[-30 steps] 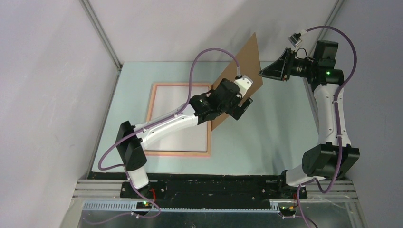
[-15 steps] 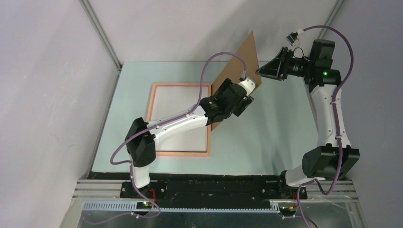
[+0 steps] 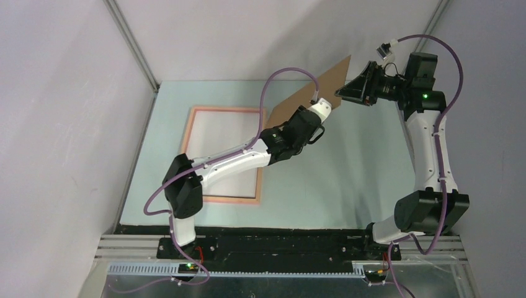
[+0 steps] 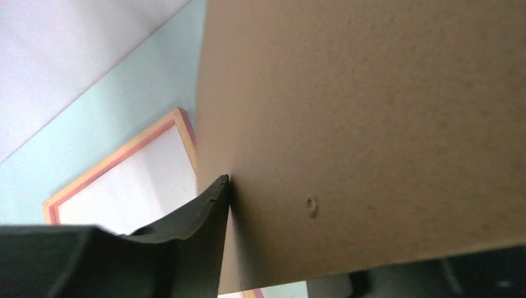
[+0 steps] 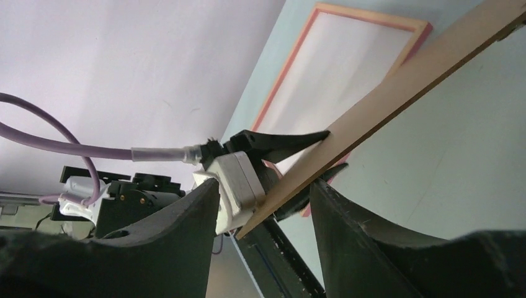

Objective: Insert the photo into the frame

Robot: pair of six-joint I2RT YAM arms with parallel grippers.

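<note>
The pink frame [image 3: 223, 110] lies flat on the left of the table, its opening filled by a white sheet [image 3: 217, 149]; I cannot tell whether that sheet is the photo. A brown backing board [image 3: 316, 87] hangs tilted above the frame's right side. My left gripper [image 3: 312, 127] is closing on the board's lower edge; one finger [image 4: 217, 198] presses its face, and the right wrist view shows both fingers around it. My right gripper [image 3: 341, 94] is open just off the board's upper right edge. The board's thin edge [image 5: 397, 93] runs across its gap [image 5: 263, 184] without touching either finger.
The pale teal table [image 3: 347, 174] is walled at the back and on both sides, with metal posts in the back corners. A black rail [image 3: 279, 245] carrying both arm bases runs along the near edge. The left arm's purple cable [image 3: 291, 71] loops over the board.
The left jaws are closing onto the board. The board has tipped flatter, its top corner swinging right. The frame has slid a little to the left. The right gripper barely moved.
</note>
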